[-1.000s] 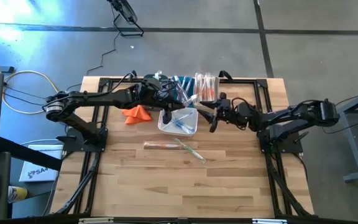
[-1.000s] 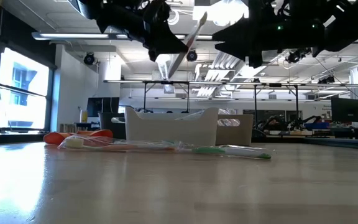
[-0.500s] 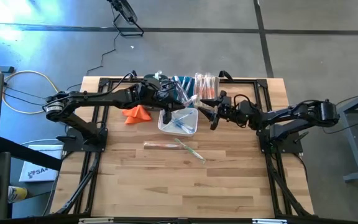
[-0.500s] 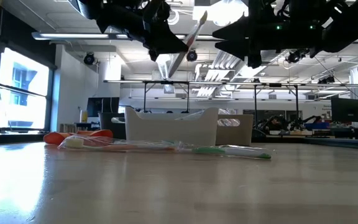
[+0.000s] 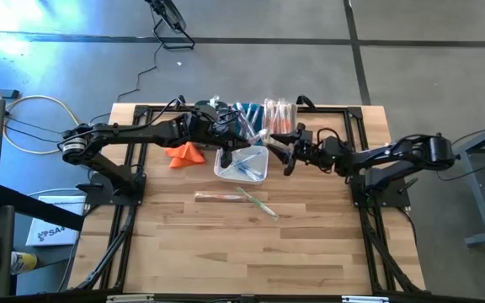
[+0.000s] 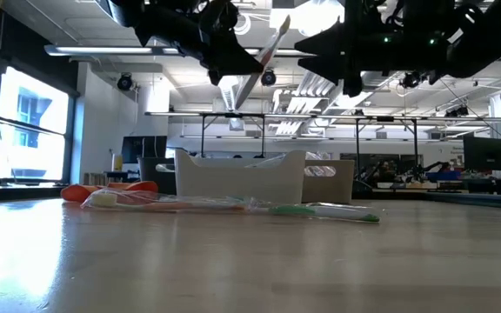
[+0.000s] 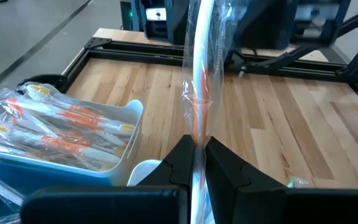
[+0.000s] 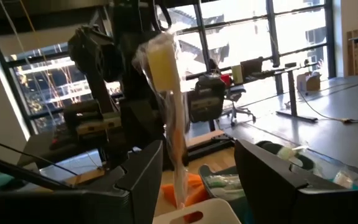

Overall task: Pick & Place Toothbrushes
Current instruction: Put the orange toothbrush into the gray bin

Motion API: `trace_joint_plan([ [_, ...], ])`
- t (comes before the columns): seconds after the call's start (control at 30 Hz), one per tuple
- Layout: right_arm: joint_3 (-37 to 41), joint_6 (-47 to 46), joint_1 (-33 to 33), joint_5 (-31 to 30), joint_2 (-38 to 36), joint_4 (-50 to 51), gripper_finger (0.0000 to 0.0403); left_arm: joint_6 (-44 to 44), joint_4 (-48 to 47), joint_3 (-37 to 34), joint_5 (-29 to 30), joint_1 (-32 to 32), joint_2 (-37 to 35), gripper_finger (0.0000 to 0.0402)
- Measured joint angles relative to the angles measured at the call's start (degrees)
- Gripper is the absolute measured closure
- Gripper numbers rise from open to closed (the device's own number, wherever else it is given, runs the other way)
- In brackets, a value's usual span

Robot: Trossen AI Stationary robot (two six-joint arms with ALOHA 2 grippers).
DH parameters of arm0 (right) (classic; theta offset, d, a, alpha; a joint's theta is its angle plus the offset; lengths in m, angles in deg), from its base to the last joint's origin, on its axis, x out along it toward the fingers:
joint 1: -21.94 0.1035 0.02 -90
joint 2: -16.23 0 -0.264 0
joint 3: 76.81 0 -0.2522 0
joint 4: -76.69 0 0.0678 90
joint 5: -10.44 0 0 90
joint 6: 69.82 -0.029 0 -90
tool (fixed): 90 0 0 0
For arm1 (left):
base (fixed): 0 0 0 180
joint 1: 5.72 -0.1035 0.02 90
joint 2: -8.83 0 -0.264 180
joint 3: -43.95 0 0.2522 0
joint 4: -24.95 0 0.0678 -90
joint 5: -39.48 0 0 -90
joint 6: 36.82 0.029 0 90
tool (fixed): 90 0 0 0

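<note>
Left gripper (image 7: 194, 163) clamped on a wrapped orange-handled toothbrush (image 7: 201, 81) (tilted, above the white bin (image 5: 241, 164)), right gripper (image 8: 194, 171) spread wide facing it, holding nothing.

Two dark robot arms reach toward each other over the far half of the table. The left arm stretches in from the left edge, its wrist raised well above the table. The left gripper (image 7: 197, 163) has its fingers pinched tight on a wrapped toothbrush (image 7: 201, 81), which stands tilted upward from them. The right arm comes in from the right edge, bent at the elbow, its wrist level. The right gripper (image 8: 197, 168) faces the left one, near it, fingers spread wide and holding nothing.
</note>
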Motion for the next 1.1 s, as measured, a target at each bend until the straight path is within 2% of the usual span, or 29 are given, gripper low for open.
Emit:
trace_joint_plan([
  [0.17,-1.36,0.34,0.0,0.56,5.96,-5.39,0.021,-0.14,-0.13,0.0,-0.07,0.0,0.0,0.0382],
  [0.47,-9.44,0.88,0.0,6.5,15.54,-4.93,0.021,-0.14,-0.25,0.0,-0.07,0.0,0.0,0.0382],
  [0.77,-11.15,4.6,-0.02,6.2,16.55,-6.21,0.0213,-0.14,-0.51,-0.04,-0.07,0.0,-0.02,0.0382],
  [0.9,-11.15,4.59,-0.02,5.81,16.44,-7.39,0.0242,-0.14,-0.5,-0.04,-0.06,0.0,-0.02,0.0382],
  [1.1,-11.15,4.62,-0.02,5.6,16.44,-7.4,0.0315,-0.12,-0.47,-0.04,-0.17,0.01,-0.02,0.0382],
])
